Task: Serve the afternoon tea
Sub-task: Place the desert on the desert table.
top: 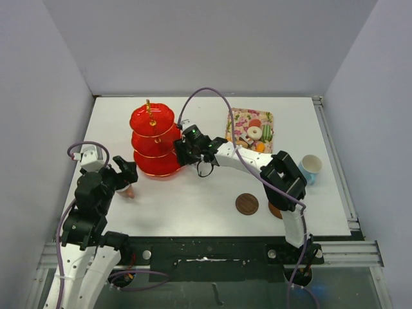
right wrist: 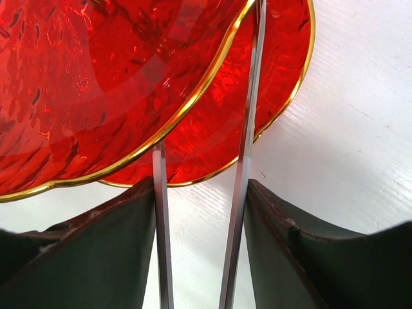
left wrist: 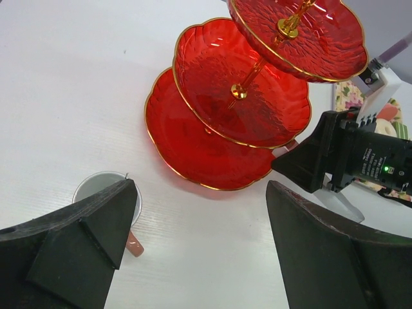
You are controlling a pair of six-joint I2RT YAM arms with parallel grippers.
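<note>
The red three-tier stand [top: 153, 143] with its gold handle stands at the left centre, and its tiers [left wrist: 238, 103] look bare. My right gripper [top: 185, 152] [right wrist: 201, 187] holds a pair of metal tongs [right wrist: 243, 167]. The tongs' arms are spread and reach over the stand's lower tiers [right wrist: 193, 148], with nothing visible between them. My left gripper [top: 125, 177] [left wrist: 199, 193] is open over the table, near the pink cup [left wrist: 96, 187] [top: 129, 190]. Small cakes and sweets [top: 254, 134] lie on a floral mat. The light-blue cup [top: 311, 168] stands at the right.
One brown saucer [top: 246, 204] lies near the front centre. A second saucer [top: 275, 210] is partly hidden under the right arm. Grey walls close in the white table [top: 193, 212] on three sides. A purple cable [top: 212, 93] arcs over the right arm.
</note>
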